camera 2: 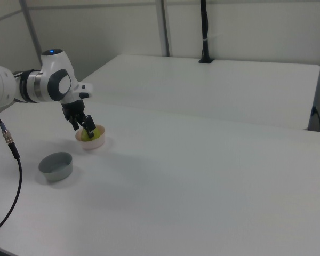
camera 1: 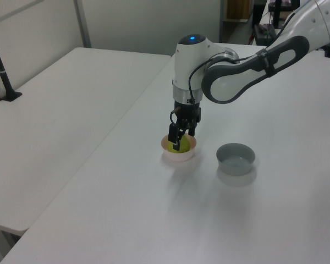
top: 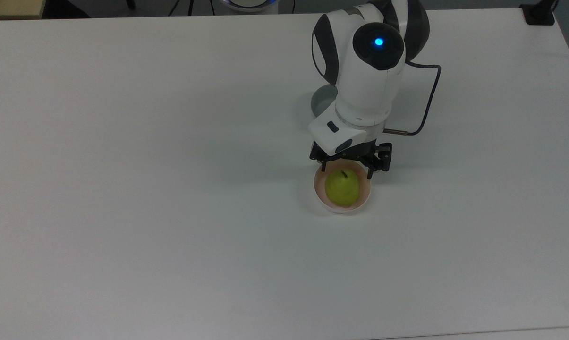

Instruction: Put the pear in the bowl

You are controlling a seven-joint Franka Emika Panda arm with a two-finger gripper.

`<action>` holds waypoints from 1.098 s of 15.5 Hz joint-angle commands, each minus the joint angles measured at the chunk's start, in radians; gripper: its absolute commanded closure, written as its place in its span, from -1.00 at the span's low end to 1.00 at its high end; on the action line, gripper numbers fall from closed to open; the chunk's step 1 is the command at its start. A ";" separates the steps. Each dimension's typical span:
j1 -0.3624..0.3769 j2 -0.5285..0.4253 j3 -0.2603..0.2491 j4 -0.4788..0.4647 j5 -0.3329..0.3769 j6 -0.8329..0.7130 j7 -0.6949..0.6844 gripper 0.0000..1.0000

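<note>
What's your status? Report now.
Fingers open, spread either side of the small yellow-green pear. Pear sits inside the pale pink round bowl. Grey round bowl stands apart; nothing in the way.
</note>
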 commanded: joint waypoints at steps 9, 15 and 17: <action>-0.061 -0.164 -0.030 0.009 0.007 -0.175 -0.127 -1.00; -0.171 -0.296 -0.032 0.012 0.006 -0.424 -0.299 -1.00; -0.226 -0.321 -0.032 0.009 0.006 -0.473 -0.378 -1.00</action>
